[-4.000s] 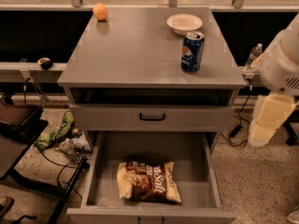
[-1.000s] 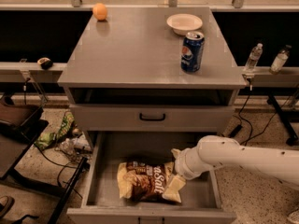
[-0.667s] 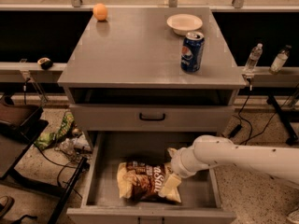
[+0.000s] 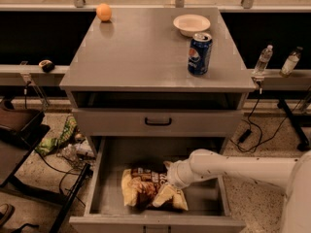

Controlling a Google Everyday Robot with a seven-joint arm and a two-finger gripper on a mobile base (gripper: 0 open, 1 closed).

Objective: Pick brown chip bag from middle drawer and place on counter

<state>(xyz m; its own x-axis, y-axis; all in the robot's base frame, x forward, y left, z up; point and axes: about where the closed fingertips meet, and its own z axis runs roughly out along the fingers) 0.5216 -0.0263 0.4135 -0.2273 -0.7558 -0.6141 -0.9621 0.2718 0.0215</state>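
The brown chip bag (image 4: 146, 191) lies flat on the floor of the pulled-out middle drawer (image 4: 111, 171), near the drawer's front edge and a little right of its centre, at about 6 o'clock from the middle of the scene. The white arm (image 4: 243, 168) reaches in from about 4 o'clock, passing over the drawer's right wall, and the gripper (image 4: 171, 175) is at the bag's upper right part, at roughly 2 o'clock from the bag's middle. It is open and appears to touch the bag, but whether it is holding the bag cannot be told. Above, the closed drawer front (image 4: 121, 123) shows its black handle. On the counter (image 4: 141, 52), an orange (image 4: 103, 11) sits at the 11 o'clock corner, a white bowl (image 4: 191, 24) at 1 o'clock, and a blue soda can (image 4: 199, 53) stands upright at about 3 o'clock, just in front of the bowl. Two water bottles (image 4: 262, 59) stand on a ledge to the right of the cabinet.
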